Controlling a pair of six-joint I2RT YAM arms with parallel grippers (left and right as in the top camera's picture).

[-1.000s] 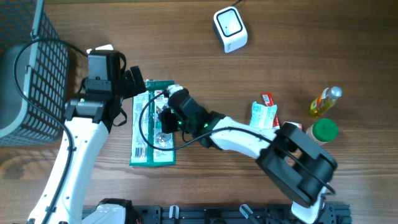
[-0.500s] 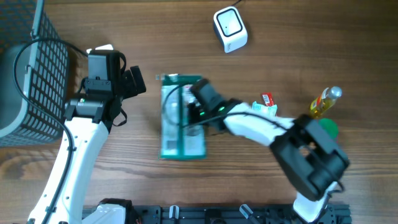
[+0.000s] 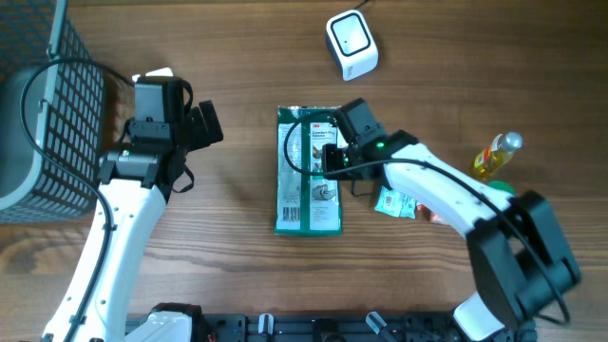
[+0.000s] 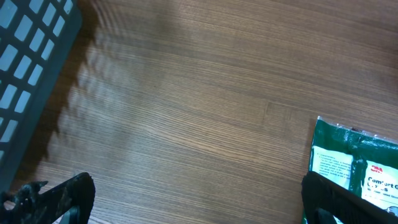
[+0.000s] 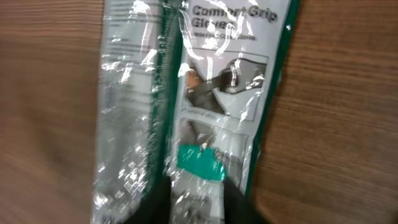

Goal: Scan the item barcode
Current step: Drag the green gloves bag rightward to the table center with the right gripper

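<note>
Glove packet [image 3: 308, 171] lies mid-table [image 3: 228, 57], bare wood toward the left edge. Left gripper [image 3: 207, 125] spread wide, empty. Right gripper [image 3: 325, 160] straddles the packet, grip unclear.

On the counter [image 3: 456, 66] there is one green glove packet [image 3: 306, 204] and one white scanner [image 3: 351, 45]. One dark wire basket [image 3: 76, 95] stands at the counter's edge. There is also one small teal-and-white sachet [image 3: 392, 200], one yellow bottle [image 3: 496, 157] and one green lid [image 3: 505, 188], the last mostly hidden behind an arm. That makes six loose things that can be counted with certainty. A scrap of red just beside the sachet may be a seventh, but it is too covered to tell. Two arms are in view, each with one claw: the left claw [image 3: 207, 125] and the right claw [image 3: 328, 160].
</note>
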